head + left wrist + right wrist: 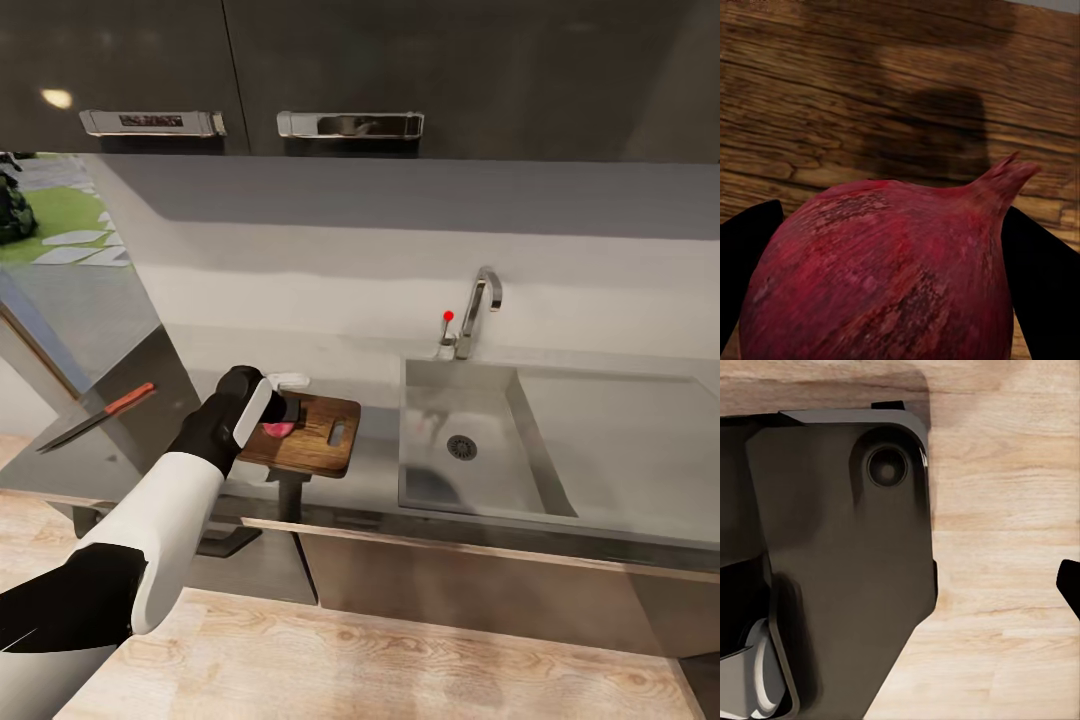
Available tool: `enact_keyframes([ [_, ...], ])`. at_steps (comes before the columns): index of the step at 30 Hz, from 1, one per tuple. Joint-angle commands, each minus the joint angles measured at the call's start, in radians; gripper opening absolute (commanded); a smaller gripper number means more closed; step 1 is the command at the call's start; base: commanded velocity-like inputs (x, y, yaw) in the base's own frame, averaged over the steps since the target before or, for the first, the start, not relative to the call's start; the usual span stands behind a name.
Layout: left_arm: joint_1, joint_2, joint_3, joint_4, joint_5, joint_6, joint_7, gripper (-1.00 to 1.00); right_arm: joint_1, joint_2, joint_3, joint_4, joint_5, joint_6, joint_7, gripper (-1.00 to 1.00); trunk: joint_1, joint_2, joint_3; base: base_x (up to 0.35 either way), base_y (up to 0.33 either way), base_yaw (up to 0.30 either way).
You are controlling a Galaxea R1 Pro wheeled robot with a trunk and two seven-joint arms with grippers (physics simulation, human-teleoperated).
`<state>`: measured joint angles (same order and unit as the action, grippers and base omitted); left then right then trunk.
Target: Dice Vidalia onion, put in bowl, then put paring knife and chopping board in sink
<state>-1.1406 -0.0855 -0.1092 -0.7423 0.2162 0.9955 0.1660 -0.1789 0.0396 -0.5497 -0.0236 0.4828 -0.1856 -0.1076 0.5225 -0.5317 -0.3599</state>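
My left gripper [279, 420] is shut on the dark red Vidalia onion [885, 270], its black fingers [746, 262] on either side. It holds the onion [278, 430] over the left part of the brown chopping board [318, 436]; whether the onion touches the wood I cannot tell. The wood grain of the board [870, 97] fills the background behind it. The red-handled paring knife [98, 415] lies on the countertop [375, 470] well left of the board. A white bowl [291, 380] peeks out behind my wrist. The grey sink [470, 490] lies right of the board. One fingertip [1069, 585] of my right gripper sits at the frame edge.
The chrome faucet [480, 305] and a red knob [448, 316] stand behind the basin, and a flat draining surface [630, 450] extends right. Dark wall cabinets [350, 70] hang overhead. The right wrist view looks down on a dark part of my base [832, 555] and the wooden floor [1005, 510].
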Motion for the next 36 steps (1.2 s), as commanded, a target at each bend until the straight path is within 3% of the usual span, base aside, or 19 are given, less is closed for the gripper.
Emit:
enact_keyframes([
  [1,-0.001,0.000,-0.003,-0.002,0.010,0.003,0.010,-1.00,-0.001,0.000,-0.008,0.001,0.011,-0.003,-0.004,1.00,0.000,-0.001,-0.001,0.000,0.000,0.000],
  [36,-0.001,-0.004,-0.014,0.003,0.011,0.003,0.010,-1.00,-0.001,0.005,-0.009,0.001,0.010,-0.002,-0.006,1.00,0.000,-0.001,-0.007,0.017,0.000,0.000],
])
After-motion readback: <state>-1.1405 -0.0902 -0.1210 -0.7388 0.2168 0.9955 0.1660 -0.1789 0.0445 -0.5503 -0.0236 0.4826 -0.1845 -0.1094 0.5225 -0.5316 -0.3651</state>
